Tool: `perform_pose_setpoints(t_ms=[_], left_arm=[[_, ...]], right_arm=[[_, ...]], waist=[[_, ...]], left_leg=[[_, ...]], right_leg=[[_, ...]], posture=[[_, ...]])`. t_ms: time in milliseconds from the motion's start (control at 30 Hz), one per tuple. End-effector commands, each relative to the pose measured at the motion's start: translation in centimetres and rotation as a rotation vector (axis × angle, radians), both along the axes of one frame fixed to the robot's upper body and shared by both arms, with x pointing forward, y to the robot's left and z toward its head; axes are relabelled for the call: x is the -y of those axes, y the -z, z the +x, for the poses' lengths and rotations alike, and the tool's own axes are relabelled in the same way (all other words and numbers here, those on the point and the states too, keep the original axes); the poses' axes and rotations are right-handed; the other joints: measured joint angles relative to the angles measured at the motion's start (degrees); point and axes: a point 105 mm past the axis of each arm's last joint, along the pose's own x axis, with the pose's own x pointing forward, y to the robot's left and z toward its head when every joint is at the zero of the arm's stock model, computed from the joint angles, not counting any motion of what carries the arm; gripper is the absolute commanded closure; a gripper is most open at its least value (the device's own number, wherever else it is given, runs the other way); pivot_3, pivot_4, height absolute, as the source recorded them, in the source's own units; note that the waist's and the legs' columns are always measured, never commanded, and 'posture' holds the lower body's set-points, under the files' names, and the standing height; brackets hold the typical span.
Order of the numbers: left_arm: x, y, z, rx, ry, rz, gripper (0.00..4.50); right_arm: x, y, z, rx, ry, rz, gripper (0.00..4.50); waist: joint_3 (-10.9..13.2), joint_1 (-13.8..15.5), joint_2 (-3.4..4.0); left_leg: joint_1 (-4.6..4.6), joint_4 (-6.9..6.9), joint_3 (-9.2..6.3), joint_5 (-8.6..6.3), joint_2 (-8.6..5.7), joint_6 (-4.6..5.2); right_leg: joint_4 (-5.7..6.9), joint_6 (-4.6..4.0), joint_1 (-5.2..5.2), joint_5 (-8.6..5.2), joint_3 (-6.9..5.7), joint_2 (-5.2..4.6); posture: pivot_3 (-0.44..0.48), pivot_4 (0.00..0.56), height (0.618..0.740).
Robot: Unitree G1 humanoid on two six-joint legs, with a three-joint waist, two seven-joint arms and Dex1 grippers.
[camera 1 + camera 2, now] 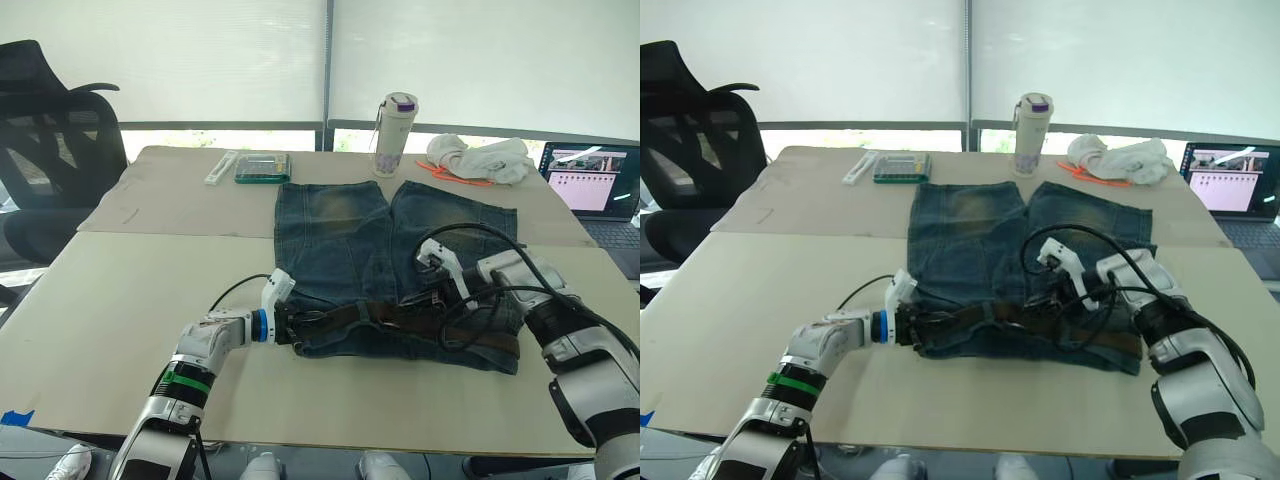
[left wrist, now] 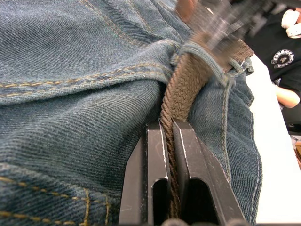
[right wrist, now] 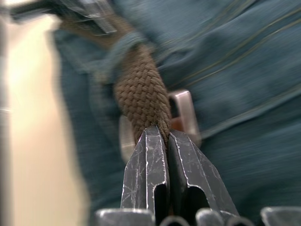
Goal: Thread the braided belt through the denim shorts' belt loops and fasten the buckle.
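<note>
Your denim shorts [image 1: 390, 250] lie flat on the beige table [image 1: 120, 300], waistband toward you, legs pointing away — faded blue twill with tan stitching. The braided belt [image 1: 400, 318], a coarse brown woven strap, runs along the waistband. Your left gripper [image 2: 170, 141] is pinched tight on the strap's edge just short of one of the belt loops [image 2: 202, 52]. Your right gripper [image 3: 162, 141] is clamped on the belt too, right beside the buckle [image 3: 186, 115] — a rectangular silver frame lying against the denim.
</note>
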Motion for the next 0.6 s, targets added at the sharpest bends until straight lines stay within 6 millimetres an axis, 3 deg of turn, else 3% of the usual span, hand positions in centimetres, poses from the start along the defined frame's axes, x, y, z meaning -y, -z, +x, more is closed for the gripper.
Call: perform_pose_setpoints(t_ms=[33, 167, 267, 367, 467, 600], left_arm=[[-0.9, 2.2, -0.3, -0.062, -0.041, 0.075, 4.50], [-0.9, 2.3, -0.3, -0.062, -0.042, 0.075, 4.50], [-0.9, 2.2, -0.3, -0.059, -0.042, 0.077, 4.50], [-0.9, 2.2, -0.4, -0.055, -0.041, 0.076, 4.50], [-1.0, 2.0, -0.6, -0.030, -0.030, 0.088, 4.50], [-1.1, 2.6, -0.9, -0.004, -0.011, 0.141, 4.50]], right_arm=[[0.7, -0.9, 1.2, 0.116, 0.020, -0.029, 4.49], [0.5, -1.8, 1.0, 0.183, -0.036, -0.032, 3.01], [0.8, -4.1, 0.7, 0.225, -0.029, 0.029, 1.98], [1.4, -5.6, 0.6, 0.268, 0.011, 0.065, 0.97], [3.5, -7.1, 0.8, 0.326, 0.184, 0.092, 0.05], [6.1, -6.7, 0.7, 0.329, 0.409, 0.103, 0.05]], waist=[[0.00, 0.03, 0.00], [0.00, 0.05, 0.00], [0.00, 0.09, 0.01], [0.00, 0.08, 0.01], [0.00, 0.13, 0.00], [0.00, 0.07, 0.00]], left_leg=[[0.00, 0.00, 0.00, 0.00, 0.00, 0.00], [-0.01, 0.00, 0.00, 0.00, -0.01, 0.00], [-0.03, 0.00, 0.00, 0.00, -0.01, 0.00], [-0.05, -0.01, 0.00, 0.00, -0.01, 0.00], [-0.03, -0.03, -0.01, 0.00, 0.00, 0.00], [-0.07, -0.07, 0.00, 0.00, 0.00, 0.00]], right_leg=[[0.00, 0.00, 0.00, 0.00, 0.00, 0.00], [0.01, -0.07, -0.01, 0.04, 0.01, -0.01], [0.01, -0.22, -0.02, 0.13, 0.01, -0.01], [0.00, -0.22, -0.04, 0.13, 0.01, -0.01], [0.00, -0.22, -0.03, 0.12, 0.00, 0.00], [-0.07, -0.23, -0.05, 0.12, 0.02, -0.01]], posture=[[0.000, 0.150, 0.737], [0.000, 0.150, 0.737], [0.000, 0.150, 0.737], [0.000, 0.150, 0.737], [0.000, 0.150, 0.737], [0.000, 0.150, 0.737]])
